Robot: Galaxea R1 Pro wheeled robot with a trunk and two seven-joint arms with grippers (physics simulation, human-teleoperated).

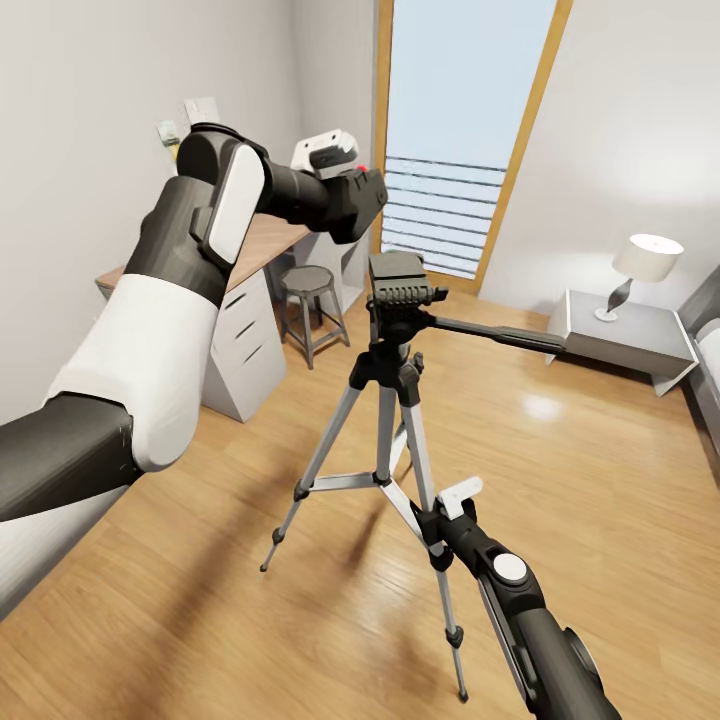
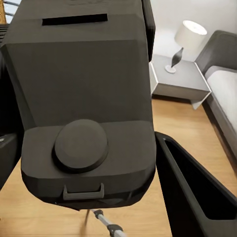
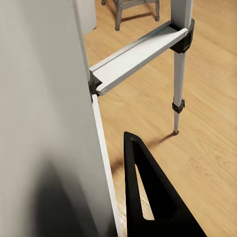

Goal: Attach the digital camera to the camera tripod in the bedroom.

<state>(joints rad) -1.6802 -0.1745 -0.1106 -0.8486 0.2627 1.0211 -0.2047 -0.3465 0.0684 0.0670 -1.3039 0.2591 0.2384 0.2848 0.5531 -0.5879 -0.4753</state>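
Observation:
My left gripper [image 1: 350, 192] is shut on the digital camera [image 1: 352, 205], a black body with a red button on top, held up and just left of the camera tripod's head plate [image 1: 396, 268]. The left wrist view has the camera [image 2: 84, 94] close up between my fingers [image 2: 197, 197]. The camera tripod [image 1: 388, 400] stands on the wood floor, silver legs spread, its long pan handle [image 1: 500, 336] pointing right. My right gripper [image 1: 438, 522] is low on the front right leg, shut on it. That leg [image 3: 44, 123] fills one side of the right wrist view, beside one black finger [image 3: 148, 202].
A desk [image 1: 272, 238] with white drawers [image 1: 245, 345] and a stool [image 1: 308, 298] stand by the left wall. The tall window [image 1: 460, 130] is straight behind the tripod. A nightstand [image 1: 632, 338] with a lamp [image 1: 642, 262] and a bed edge [image 1: 706, 345] are at right.

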